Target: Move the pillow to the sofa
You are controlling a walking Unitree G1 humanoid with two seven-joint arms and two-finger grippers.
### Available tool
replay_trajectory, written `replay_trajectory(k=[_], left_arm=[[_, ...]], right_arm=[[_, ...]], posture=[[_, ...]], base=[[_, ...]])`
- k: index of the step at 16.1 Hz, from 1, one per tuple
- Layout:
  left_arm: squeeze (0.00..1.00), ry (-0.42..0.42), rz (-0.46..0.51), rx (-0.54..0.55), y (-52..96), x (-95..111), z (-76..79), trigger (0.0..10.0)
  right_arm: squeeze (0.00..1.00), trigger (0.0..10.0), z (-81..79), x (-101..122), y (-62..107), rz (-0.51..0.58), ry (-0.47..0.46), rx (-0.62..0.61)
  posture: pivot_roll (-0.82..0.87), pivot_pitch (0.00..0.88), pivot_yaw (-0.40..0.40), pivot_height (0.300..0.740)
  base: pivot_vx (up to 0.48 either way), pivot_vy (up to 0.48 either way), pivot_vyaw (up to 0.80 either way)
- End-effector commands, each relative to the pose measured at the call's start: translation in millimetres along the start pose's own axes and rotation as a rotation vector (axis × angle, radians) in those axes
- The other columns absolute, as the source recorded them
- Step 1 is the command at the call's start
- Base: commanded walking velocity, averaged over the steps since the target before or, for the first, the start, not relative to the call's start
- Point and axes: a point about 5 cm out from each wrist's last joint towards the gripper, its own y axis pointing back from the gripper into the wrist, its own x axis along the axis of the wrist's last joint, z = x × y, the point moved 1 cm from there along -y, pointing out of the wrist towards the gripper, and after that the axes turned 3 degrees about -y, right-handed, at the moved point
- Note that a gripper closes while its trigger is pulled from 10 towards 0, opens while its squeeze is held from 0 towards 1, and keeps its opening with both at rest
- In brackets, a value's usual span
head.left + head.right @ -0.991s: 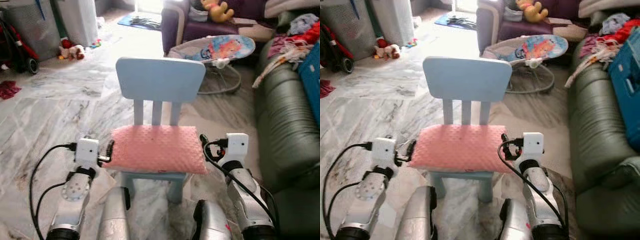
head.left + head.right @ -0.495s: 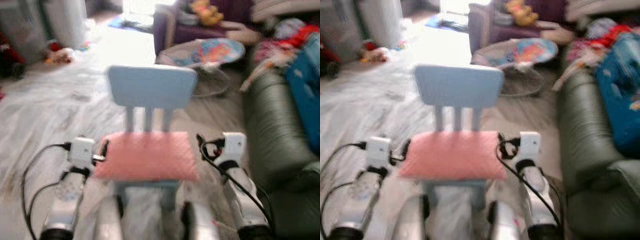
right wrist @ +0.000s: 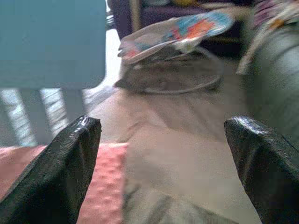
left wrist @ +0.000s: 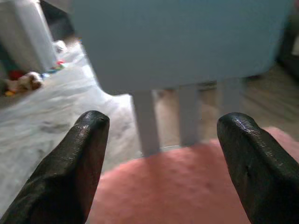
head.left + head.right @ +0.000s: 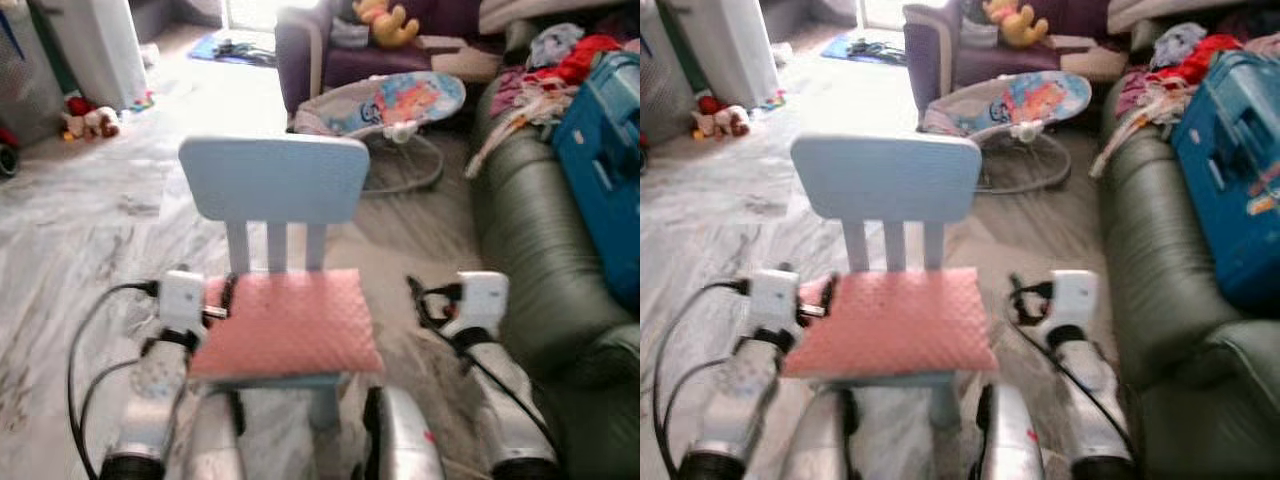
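A pink pillow [image 5: 285, 322] lies flat on the seat of a small light-blue chair [image 5: 273, 178] right in front of me. My left gripper [image 5: 222, 298] is open at the pillow's left edge; in the left wrist view the left gripper [image 4: 163, 123] has the pillow [image 4: 187, 191] low between its spread fingers. My right gripper [image 5: 416, 297] is open a short way off the pillow's right edge, over the floor; in the right wrist view the right gripper [image 3: 163, 126] has the pillow [image 3: 100, 186] beside one finger. The dark green sofa [image 5: 530, 240] runs along my right.
A blue box [image 5: 605, 150] and loose clothes [image 5: 560, 70] lie on the sofa. A baby bouncer [image 5: 385, 100] stands behind the chair, with a purple armchair [image 5: 310, 45] and a yellow plush toy [image 5: 385, 20] beyond. Toys [image 5: 85, 120] lie far left on the marble floor [image 5: 80, 240].
The whole picture has slid left, so the camera moved right. The right gripper, earlier at the pillow's right edge, now stands apart from it; the left gripper now overlaps the left edge.
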Motion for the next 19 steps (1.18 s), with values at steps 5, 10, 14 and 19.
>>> replay_trajectory(k=[5, 10, 14, 19], left_arm=[[0.0, -0.025, -0.039, 0.033, 7.3, -7, -12.4, 10.0], [0.0, -0.085, -0.103, 0.041, 6.4, -16, -21.1, 10.0], [0.0, -0.108, -0.165, 0.1, 7.2, -26, -36.5, 10.0], [0.0, -0.161, -0.219, 0.155, 8.6, -30, -55.4, 10.0]], right_arm=[[0.0, 10.0, -6.3, 4, -3.3, 0.009, -0.015, 0.022], [0.0, 10.0, -2.3, 5, -4.3, 0.004, -0.011, 0.013], [0.0, 10.0, 8.5, 9, -10.7, -0.002, -0.005, 0.0], [0.0, 10.0, 0.6, 12, -16.2, -0.01, -0.002, 0.053]], posture=[[-0.01, 0.0, -0.051, 0.53], [-0.01, 0.0, -0.052, 0.49], [0.0, 0.0, -0.059, 0.49], [0.02, 0.0, -0.076, 0.465]], base=[[0.0, 0.0, 0.0], [0.0, 0.0, 0.0], [0.0, 0.0, 0.0], [0.0, 0.0, 0.0]])
